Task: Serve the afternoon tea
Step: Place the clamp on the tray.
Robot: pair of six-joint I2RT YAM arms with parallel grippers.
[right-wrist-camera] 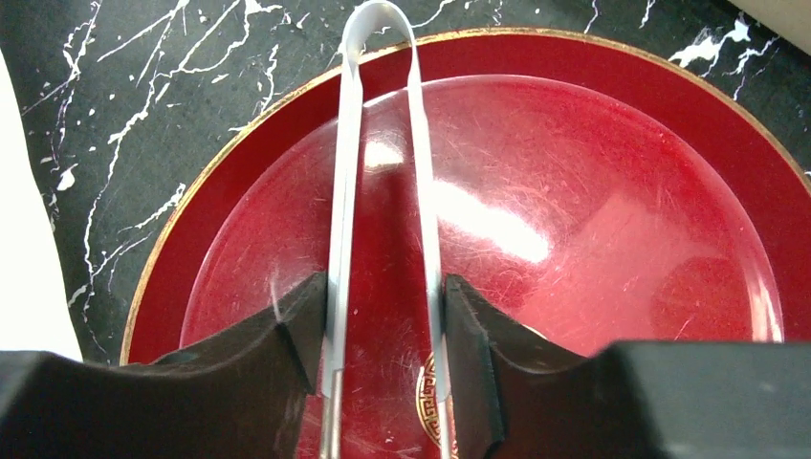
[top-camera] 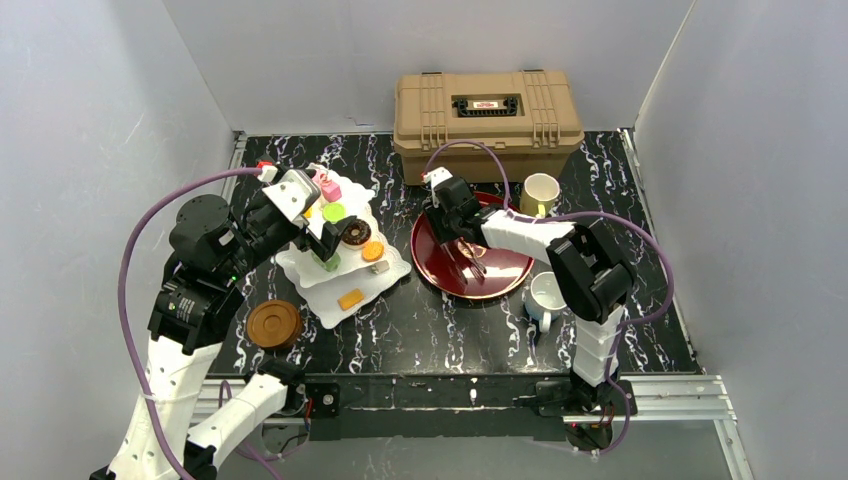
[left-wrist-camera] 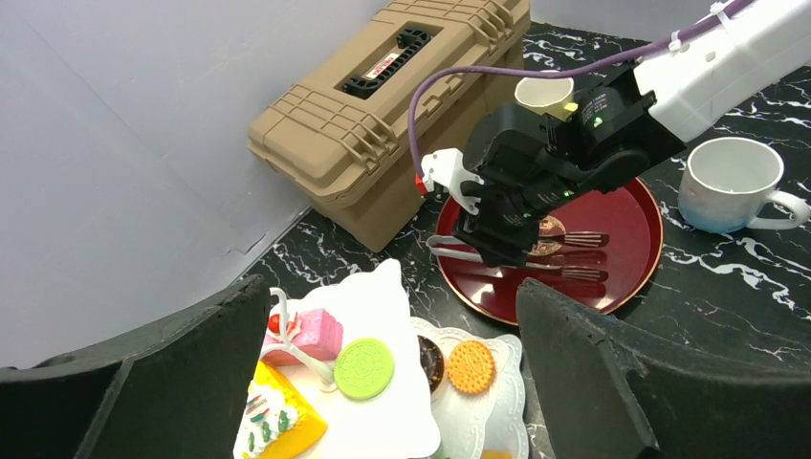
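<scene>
Metal tongs coming off the dark red round tray (right-wrist-camera: 669, 124), tool-fetching step I'd say

The right gripper (right-wrist-camera: 384, 279) sits over the tray's middle, half open around both arms of the thin U-shaped metal tongs (right-wrist-camera: 346, 143). The left gripper (top-camera: 322, 243) hovers spread wide and empty over the white three-tier wavy-edged stand (top-camera: 330, 305) left of the tray, toy pastries (left-wrist-camera: 363, 367) on it. The cream-yellow mug (top-camera: 540, 190) is behind the tray and the white mug (top-camera: 545, 295) is just off its near right edge. Next up is probably a straight lift with an even squeeze so the tongs don't twist.
</scene>
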